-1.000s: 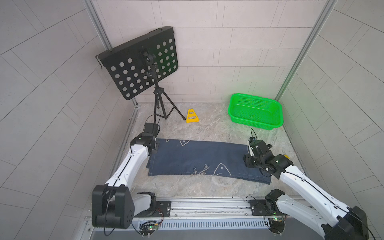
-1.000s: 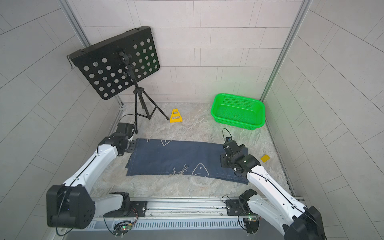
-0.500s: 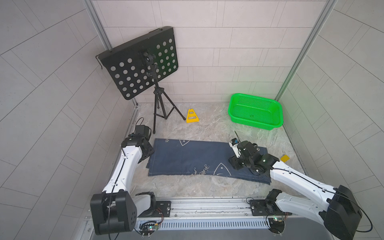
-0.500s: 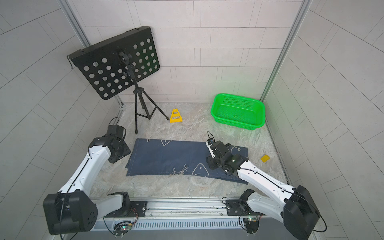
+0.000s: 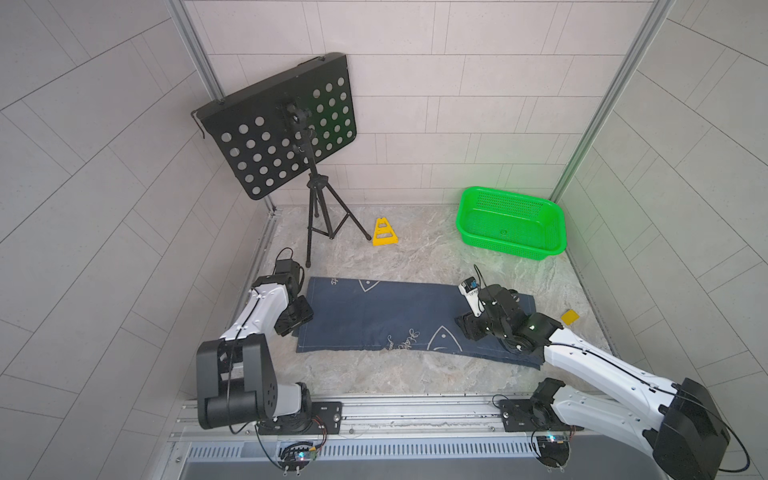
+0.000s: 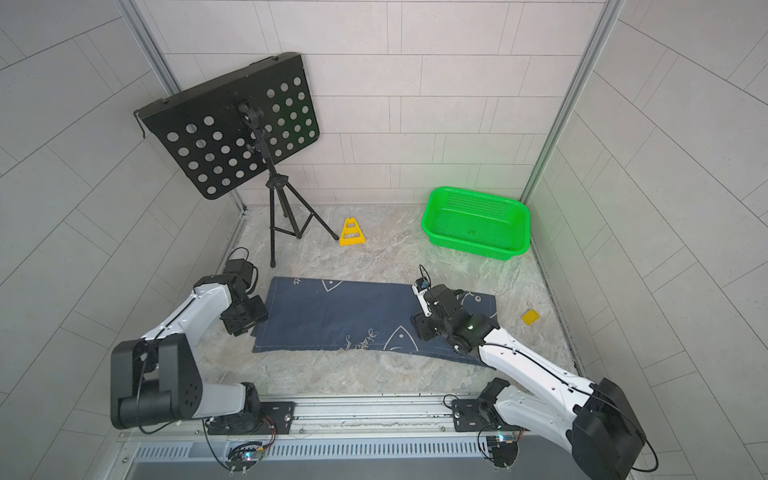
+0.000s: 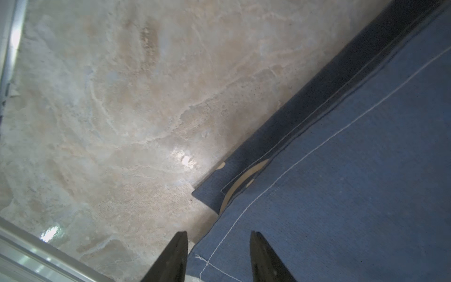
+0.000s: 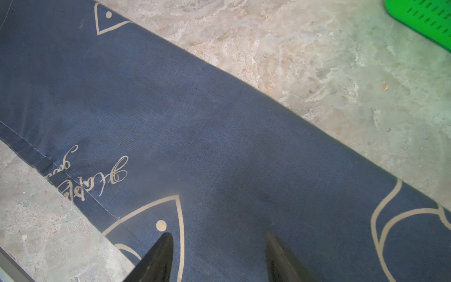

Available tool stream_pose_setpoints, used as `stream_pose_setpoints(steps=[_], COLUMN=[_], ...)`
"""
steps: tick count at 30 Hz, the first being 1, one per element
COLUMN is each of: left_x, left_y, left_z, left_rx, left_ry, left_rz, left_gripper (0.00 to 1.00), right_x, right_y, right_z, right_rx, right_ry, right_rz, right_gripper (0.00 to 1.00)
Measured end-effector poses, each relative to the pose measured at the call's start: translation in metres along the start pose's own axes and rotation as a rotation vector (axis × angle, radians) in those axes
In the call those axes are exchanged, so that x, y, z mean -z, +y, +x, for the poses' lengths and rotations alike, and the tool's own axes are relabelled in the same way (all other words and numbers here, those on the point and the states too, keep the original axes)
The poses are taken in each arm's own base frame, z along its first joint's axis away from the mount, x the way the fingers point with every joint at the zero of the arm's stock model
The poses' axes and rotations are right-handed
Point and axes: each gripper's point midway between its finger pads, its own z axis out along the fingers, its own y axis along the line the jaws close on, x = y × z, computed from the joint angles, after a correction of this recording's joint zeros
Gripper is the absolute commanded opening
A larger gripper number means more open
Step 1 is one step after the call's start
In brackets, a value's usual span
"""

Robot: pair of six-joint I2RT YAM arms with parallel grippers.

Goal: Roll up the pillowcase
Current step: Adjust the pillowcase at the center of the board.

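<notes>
The left claw [image 7: 218,235] is released, its two dark fingers [image 7: 175,256] parted astride the stitched edge of the pillowcase [image 7: 341,171]: one finger over bare table [image 7: 109,109], the other over cloth. The right claw [image 8: 217,235] is released too, spread above the navy cloth beside a whale outline and grasping nothing; whether its tips touch the fabric cannot be told. In both top views the pillowcase [image 5: 374,316] lies flat and unrolled across the lower middle of the frame, with the left claw at its left end and the right claw over its right part. Only the left wrist view shows the doubled hem with pale print peeking between layers. Only the right wrist view shows the cursive script up close. The top views alone show the music stand [image 5: 278,124] at upper left and the yellow wedge [image 5: 384,232] beyond the cloth. The green basket [image 5: 511,222] sits at the right rear.
</notes>
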Motion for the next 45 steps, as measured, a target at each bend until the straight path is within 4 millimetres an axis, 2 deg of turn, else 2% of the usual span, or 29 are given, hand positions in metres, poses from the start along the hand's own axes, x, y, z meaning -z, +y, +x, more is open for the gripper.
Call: stream_pose_setpoints(steps=[9, 20, 25, 27, 33, 40, 45], left_x=[-0.016, -0.025, -0.032, -0.033, -0.03, -0.022, -0.006], left_y=[-0.017, -0.013, -0.021, -0.022, -0.025, -0.029, -0.033], left_z=[-0.006, -0.011, -0.012, -0.012, -0.014, -0.023, -0.03], left_rx=[-0.064, -0.109, -0.113, -0.114, -0.121, -0.138, -0.156], left_ry=[0.025, 0.03, 0.046, 0.047, 0.044, 0.023, -0.004], left_rz=[0.059, 0.023, 0.052, 0.056, 0.07, 0.085, 0.103], left_gripper=[0.4, 0.4, 0.32, 0.24, 0.02, 0.0, 0.0], right_x=[-0.001, -0.003, -0.003, -0.003, -0.003, -0.003, -0.004], right_y=[-0.002, -0.003, -0.003, -0.004, -0.004, -0.004, -0.003], right_z=[-0.003, -0.002, -0.002, -0.002, -0.002, -0.002, -0.003], right_rx=[0.0, 0.0, -0.002, -0.002, -0.002, -0.002, -0.002], right_ry=[-0.019, -0.022, -0.023, -0.025, -0.026, -0.026, -0.026], right_rz=[0.001, 0.005, 0.008, 0.01, 0.009, 0.009, 0.008], right_gripper=[0.67, 0.71, 0.71, 0.72, 0.71, 0.71, 0.71])
